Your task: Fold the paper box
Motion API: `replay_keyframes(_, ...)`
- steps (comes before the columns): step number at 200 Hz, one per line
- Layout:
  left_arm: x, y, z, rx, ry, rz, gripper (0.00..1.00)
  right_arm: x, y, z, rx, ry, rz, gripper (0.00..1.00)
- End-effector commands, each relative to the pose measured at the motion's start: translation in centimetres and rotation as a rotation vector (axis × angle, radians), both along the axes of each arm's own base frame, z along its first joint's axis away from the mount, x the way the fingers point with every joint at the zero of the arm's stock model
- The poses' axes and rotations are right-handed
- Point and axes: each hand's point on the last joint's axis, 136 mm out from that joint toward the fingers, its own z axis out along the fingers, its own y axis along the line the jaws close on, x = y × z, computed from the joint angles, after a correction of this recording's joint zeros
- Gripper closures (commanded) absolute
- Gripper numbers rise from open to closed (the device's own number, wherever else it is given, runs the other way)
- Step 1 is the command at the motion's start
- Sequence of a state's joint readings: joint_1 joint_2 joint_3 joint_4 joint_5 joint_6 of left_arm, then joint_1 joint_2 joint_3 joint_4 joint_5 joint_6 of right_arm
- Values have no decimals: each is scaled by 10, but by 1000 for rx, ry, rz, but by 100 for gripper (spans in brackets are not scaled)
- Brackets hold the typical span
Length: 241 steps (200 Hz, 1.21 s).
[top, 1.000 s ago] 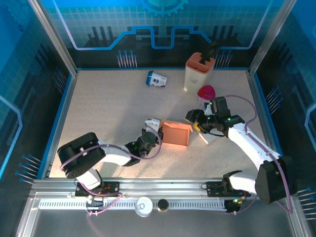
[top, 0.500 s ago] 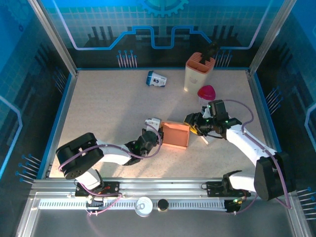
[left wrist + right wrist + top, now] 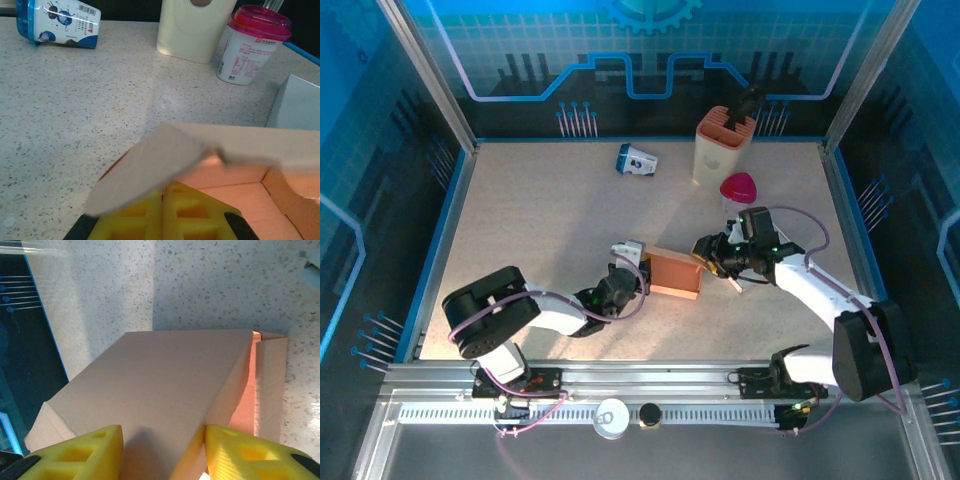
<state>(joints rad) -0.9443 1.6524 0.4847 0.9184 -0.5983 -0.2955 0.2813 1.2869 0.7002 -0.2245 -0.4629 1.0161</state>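
From above, the box (image 3: 676, 273) sits mid-table (image 3: 540, 220), open side up. My left gripper (image 3: 641, 268) is at its left edge and my right gripper (image 3: 706, 254) at its right edge. Past the box's far right corner stands a pink-lidded cup (image 3: 739, 190), a beige holder (image 3: 723, 145) stands behind that, and a bottle (image 3: 637, 160) lies on its side well beyond the box.

Through my left wrist camera, my left gripper (image 3: 162, 197) has its yellow fingers (image 3: 135, 220) pressed together. A rounded flap (image 3: 150, 167) of the box (image 3: 280, 145) lies across their tips. I cannot tell whether the flap is pinched between them. Beyond the box are the bottle (image 3: 57, 22), the holder (image 3: 195, 25) and the cup (image 3: 252, 45).

Through my right wrist camera, my right gripper (image 3: 164, 434) has its fingers (image 3: 95, 452) apart, and a broad tilted panel of the box (image 3: 165, 380) runs down between them. The panel's edge meets the inner face of one finger. The box's orange inside shows along that edge, with speckled table (image 3: 210, 285) beyond.
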Motion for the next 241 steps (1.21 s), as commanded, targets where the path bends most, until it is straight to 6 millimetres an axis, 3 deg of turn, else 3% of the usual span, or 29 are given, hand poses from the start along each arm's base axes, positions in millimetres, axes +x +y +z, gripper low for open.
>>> replay_keyframes(1, -11, -17, 0, -92, 23, -88, 97, -10, 7, -5, -15, -23, 59, 55)
replay_keyframes(36, -16, -11, -5, -123, 53, -79, 92, -17, 6, -6, -93, -51, 94, 55)
replay_keyframes(64, -22, -4, -6, -135, 93, -59, 76, -22, 4, -11, -147, -57, 111, 56)
replay_keyframes(105, -32, 1, -8, -138, 182, -60, 64, -28, 5, -20, -188, -57, 124, 58)
replay_keyframes(146, -41, 9, -25, -103, 287, -31, 56, -30, 4, -23, -214, -62, 116, 60)
replay_keyframes(191, -50, 13, -41, -101, 363, -30, 52, -31, 7, -27, -231, -58, 126, 61)
replay_keyframes(241, -68, 22, -32, -131, 447, -35, 49, -30, 6, -22, -260, -72, 128, 62)
